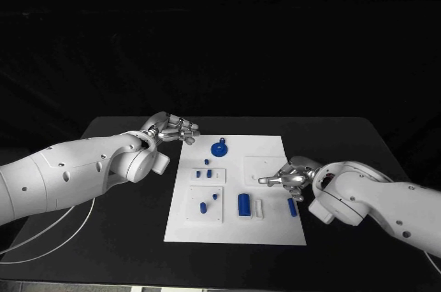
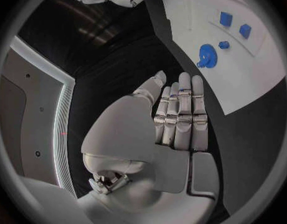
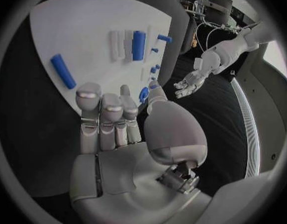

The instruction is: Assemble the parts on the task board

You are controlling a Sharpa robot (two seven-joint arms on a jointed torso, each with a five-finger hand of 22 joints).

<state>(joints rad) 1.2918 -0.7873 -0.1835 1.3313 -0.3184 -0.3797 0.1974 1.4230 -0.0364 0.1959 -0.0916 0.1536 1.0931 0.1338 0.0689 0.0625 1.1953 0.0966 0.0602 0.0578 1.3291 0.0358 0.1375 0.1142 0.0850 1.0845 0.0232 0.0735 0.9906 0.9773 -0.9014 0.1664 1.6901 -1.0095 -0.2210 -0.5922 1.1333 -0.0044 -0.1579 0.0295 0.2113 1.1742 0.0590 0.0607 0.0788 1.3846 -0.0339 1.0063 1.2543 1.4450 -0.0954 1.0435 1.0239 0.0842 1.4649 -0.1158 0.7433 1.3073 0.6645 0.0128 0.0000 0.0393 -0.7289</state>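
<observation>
The white task board (image 1: 268, 228) lies in the middle of the black table. On it are a blue gear (image 1: 220, 150) at the far end, two small blue pegs (image 1: 199, 174), a blue block (image 1: 243, 204) and a loose blue bar (image 1: 291, 206) near the right edge. My left hand (image 1: 174, 129) hovers off the board's far left corner, fingers straight and holding nothing (image 2: 177, 114); the gear (image 2: 206, 53) lies beyond its fingertips. My right hand (image 1: 287, 176) hangs over the board's right side, above the bar (image 3: 62, 70), fingers curled and holding nothing (image 3: 115, 119).
Two more blue pegs (image 1: 203, 207) stand in a raised white plate at the board's near left. A white cable (image 1: 55, 238) trails over the table's left front. Bare black table surrounds the board on all sides.
</observation>
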